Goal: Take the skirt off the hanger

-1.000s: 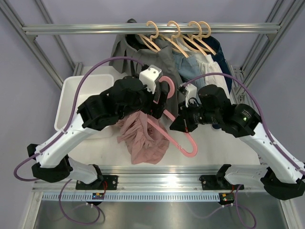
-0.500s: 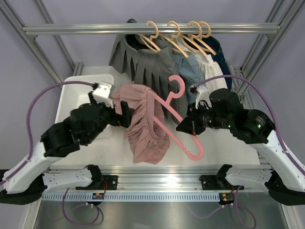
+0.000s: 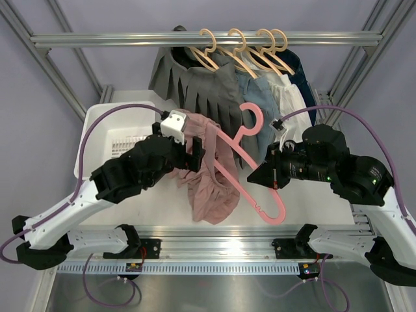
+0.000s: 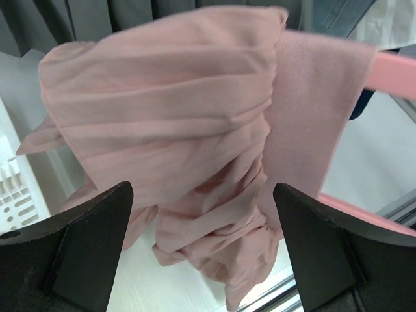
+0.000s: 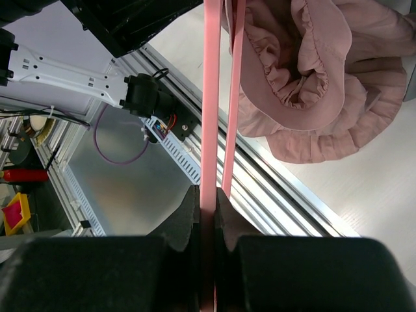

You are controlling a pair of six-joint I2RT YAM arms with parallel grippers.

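Observation:
The pink skirt [image 3: 209,182] hangs bunched over the left arm of a pink hanger [image 3: 260,201], its hem resting on the table. My right gripper [image 3: 273,181] is shut on the hanger's upper arm, seen in the right wrist view [image 5: 209,201] with that arm [image 5: 210,97] clamped between the jaws and the skirt [image 5: 305,84] beyond. My left gripper [image 3: 195,153] is open, close against the skirt's upper left side. In the left wrist view the skirt [image 4: 175,130] fills the space ahead of the wide-apart gripper [image 4: 201,253], and the hanger [image 4: 396,75] shows at the right.
A white basket [image 3: 97,127] stands at the back left. Grey pleated skirts [image 3: 195,84], denim and white garments hang on wooden hangers [image 3: 240,49] from the rail [image 3: 130,40] behind. The aluminium table edge [image 3: 214,231] runs along the front.
My right gripper has carried the hanger to the right and higher. My left arm swung out to the left, then came back against the skirt, which now hangs narrower on the hanger.

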